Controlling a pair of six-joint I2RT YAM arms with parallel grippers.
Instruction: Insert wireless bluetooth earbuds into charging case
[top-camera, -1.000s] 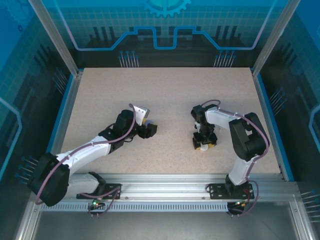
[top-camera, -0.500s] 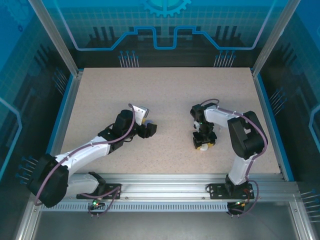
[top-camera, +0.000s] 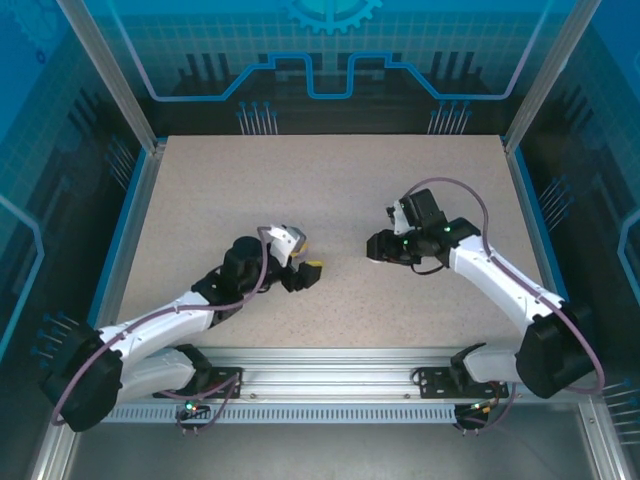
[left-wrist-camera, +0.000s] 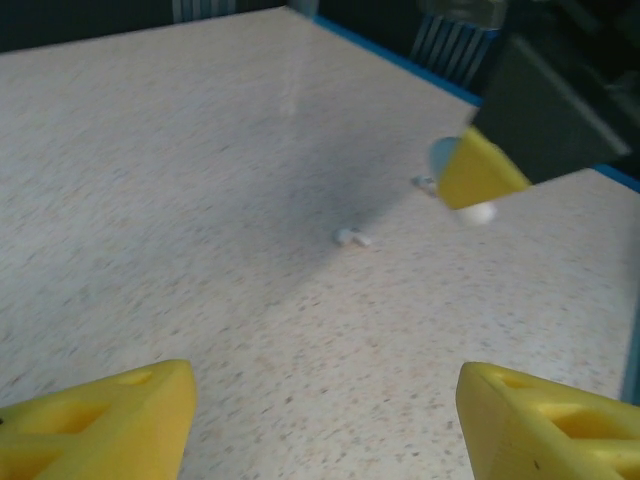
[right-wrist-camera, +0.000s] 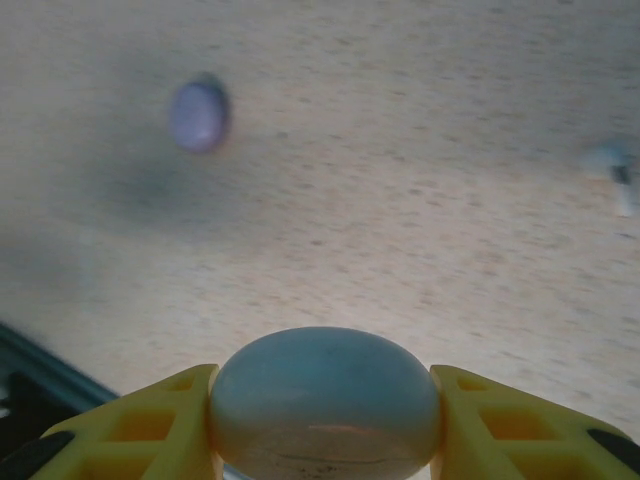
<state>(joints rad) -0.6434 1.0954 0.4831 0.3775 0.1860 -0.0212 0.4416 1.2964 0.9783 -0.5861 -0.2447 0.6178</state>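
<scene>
Clamping a pale case (right-wrist-camera: 325, 395) between its 2 yellow fingers (right-wrist-camera: 140, 425), the right pincer (right-wrist-camera: 325, 410) is holding it over the table (right-wrist-camera: 400, 220). The rounded case is filling the whole gap and touching both pads. Ahead of this pincer and to its left, a purple case (right-wrist-camera: 198, 115), small and disc-like, is lying flat on the table, well apart from the held one. Ahead and far to its right, 1 tiny earbud (right-wrist-camera: 612, 168) is lying on the table, too blurred for its colour to be told.

The left pincer (left-wrist-camera: 325, 420) is standing wide, its 2 yellow fingers (left-wrist-camera: 110, 420) spreading to either side with nothing but bare table between them. Straight ahead of it, 1 tiny whitish earbud (left-wrist-camera: 352, 237) is lying on the table, apart from everything else. Further ahead and to the right, another earbud (left-wrist-camera: 425, 183) is lying just beside the right pincer's yellow fingertip, which is hanging there with the pale case (left-wrist-camera: 478, 211) peeking out beneath it.

Seen from above, the left pincer (top-camera: 308, 270) and the right pincer (top-camera: 378, 247) are facing each other across the middle of the table, near but not touching.
</scene>
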